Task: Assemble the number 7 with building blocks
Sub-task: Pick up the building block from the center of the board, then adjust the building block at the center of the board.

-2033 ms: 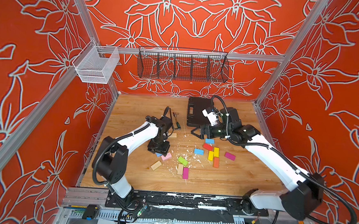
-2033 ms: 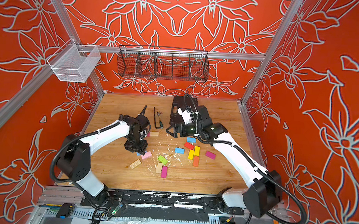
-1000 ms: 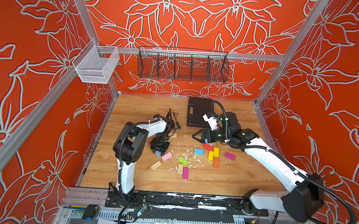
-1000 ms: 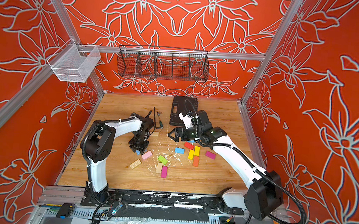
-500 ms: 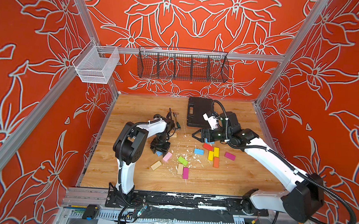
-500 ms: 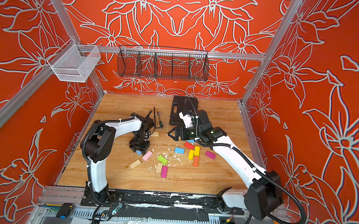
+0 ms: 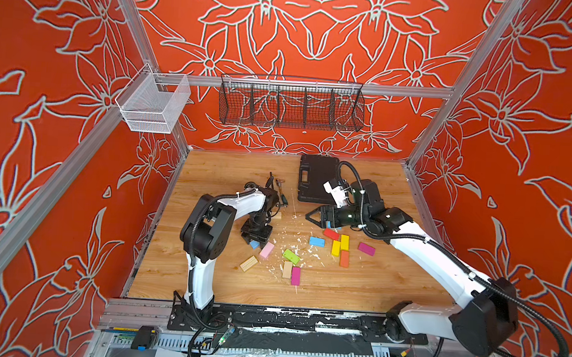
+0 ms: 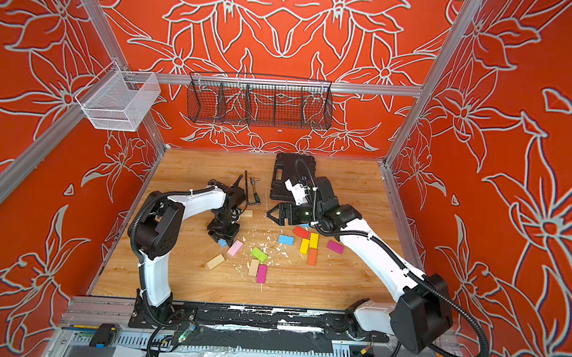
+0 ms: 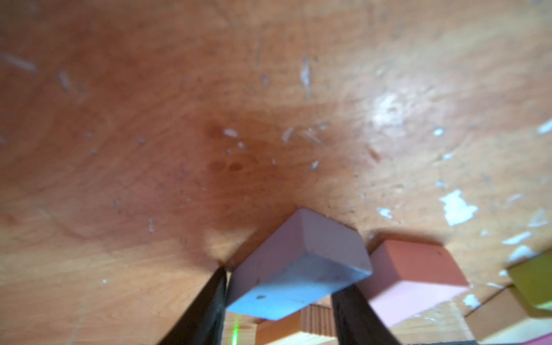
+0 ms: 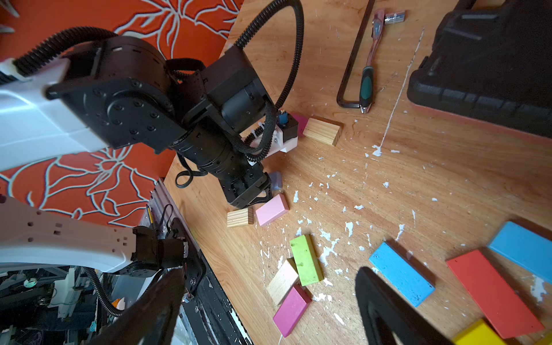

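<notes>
Left gripper [image 7: 256, 235] is down at left-centre of the bench [image 7: 373, 286], jaws clamped on a blue block [image 9: 298, 268]. The wrist view shows the block skewed between the jaws with one end tipped up, so the grip looks corner-biased, not square on the long sides. A pink block [image 7: 267, 250] lies just right of it, and a plain wood block [image 7: 248, 263] sits nearer.

Right gripper [image 7: 312, 218] hangs over the bench near the black case [image 7: 315, 184], jaws wide apart and empty. Just right of it, a red block [image 7: 331, 234], two yellow blocks [image 7: 336, 248] and an orange block [image 7: 344, 258] are bunched together. That reads as a start on the number 7 [image 7: 344, 242], not a finished figure. The rest of the building blocks [image 7: 291, 256] are scattered mid-bench.

Handling: small painted wood, so light, rigid and smooth-faced. A block will likely pivot or slip out of a corner grip. Best hold is across the short width at mid-length, block flat, then set it down before nudging it into line.
</notes>
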Controlling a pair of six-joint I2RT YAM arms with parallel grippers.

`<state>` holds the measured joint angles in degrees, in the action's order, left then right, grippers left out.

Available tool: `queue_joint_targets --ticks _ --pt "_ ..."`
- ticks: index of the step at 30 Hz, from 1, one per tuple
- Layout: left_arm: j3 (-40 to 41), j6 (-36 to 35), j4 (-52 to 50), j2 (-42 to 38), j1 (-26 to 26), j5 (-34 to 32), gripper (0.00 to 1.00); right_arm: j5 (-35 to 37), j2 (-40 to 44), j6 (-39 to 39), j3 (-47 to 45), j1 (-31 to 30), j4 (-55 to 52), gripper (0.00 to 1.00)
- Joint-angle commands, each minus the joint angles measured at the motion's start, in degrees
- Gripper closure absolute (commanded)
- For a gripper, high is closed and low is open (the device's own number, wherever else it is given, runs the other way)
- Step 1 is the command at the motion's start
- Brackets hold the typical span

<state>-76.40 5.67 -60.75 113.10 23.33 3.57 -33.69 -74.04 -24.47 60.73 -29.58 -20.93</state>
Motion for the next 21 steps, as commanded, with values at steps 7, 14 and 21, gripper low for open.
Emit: queue_joint_targets --ticks 7,14,21 --pt "3.15 2.89 2.69 -2.06 2.43 1.1 0.66 1.58 3.92 -0.02 -1.49 0.14 1.01 0.08" --pt "7.28 7.82 7.65 -8.07 2.59 7.08 0.7 4.02 6.61 1.94 -0.7 0.28 -1.12 0.07" --pt "8.57 10.4 10.83 -5.98 3.64 9.51 0.71 4.51 8.22 1.62 -0.85 0.62 -1.22 0.07"
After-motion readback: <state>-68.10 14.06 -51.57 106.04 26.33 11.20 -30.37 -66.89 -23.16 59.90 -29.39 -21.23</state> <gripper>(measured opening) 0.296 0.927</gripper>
